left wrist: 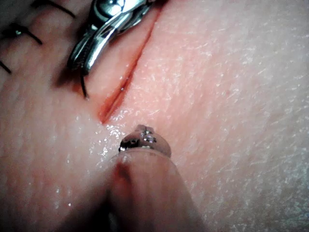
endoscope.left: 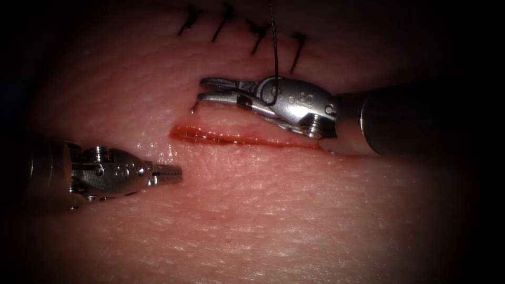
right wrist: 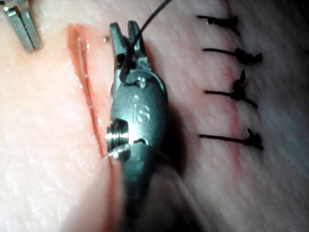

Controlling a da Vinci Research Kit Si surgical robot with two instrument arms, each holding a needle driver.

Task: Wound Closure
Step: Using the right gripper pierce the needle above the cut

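Observation:
The cut (endoscope.left: pixel 236 138) runs across the tissue, lined with red fluid. My right gripper (endoscope.left: pixel 202 89) lies just above the cut's left end, partly open around the dark needle (endoscope.left: pixel 194 107). A short end of the needle sticks out below the jaws, and its point touches the tissue above the cut. I cannot tell where along its curve it is held. The thread (endoscope.left: pixel 273 42) loops over the tool's wrist and rises out of view. My left gripper (endoscope.left: pixel 179 172) hovers below the cut's left end, shut, holding nothing. The needle (left wrist: pixel 83 87) meets the tissue beside the cut (left wrist: pixel 125 82).
Several dark finished stitches (endoscope.left: pixel 226 21) cross an older closed line beyond the right tool, also seen as stitches (right wrist: pixel 231 92) in the right wrist view. The right tool's shaft (endoscope.left: pixel 410 121) covers the cut's right end. Wet bare tissue (endoscope.left: pixel 273 221) spreads below the cut.

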